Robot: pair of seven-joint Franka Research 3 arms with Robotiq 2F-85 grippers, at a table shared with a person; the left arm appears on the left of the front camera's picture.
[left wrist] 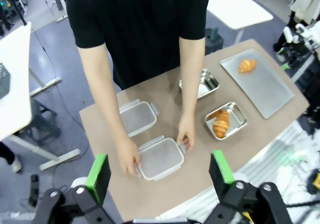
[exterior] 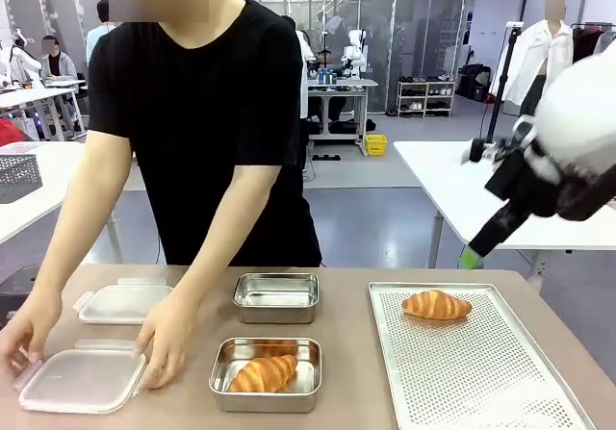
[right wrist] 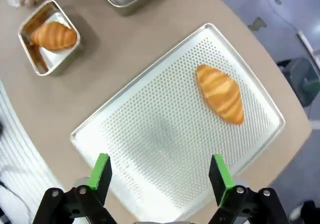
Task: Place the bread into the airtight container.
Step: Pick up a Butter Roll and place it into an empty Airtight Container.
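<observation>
One croissant (exterior: 436, 304) (right wrist: 220, 93) lies on the perforated metal tray (exterior: 462, 372) (right wrist: 150, 134) at the right. A second croissant (exterior: 264, 373) (left wrist: 220, 123) rests inside the near steel container (exterior: 219, 384) (right wrist: 30, 53). The far steel container (exterior: 276, 297) (left wrist: 205, 82) is empty. My right gripper (exterior: 474, 253) (right wrist: 159, 176) hangs open high above the tray, holding nothing. My left gripper (left wrist: 159, 170) is open too, high above the table's left side. Both of the person's hands rest on a clear plastic lid (exterior: 82, 380) (left wrist: 159, 159).
A second clear lid (exterior: 123, 303) (left wrist: 137, 118) lies behind the first at the table's left. The person stands at the far edge, forearms reaching over the left half. White tables stand in the room behind.
</observation>
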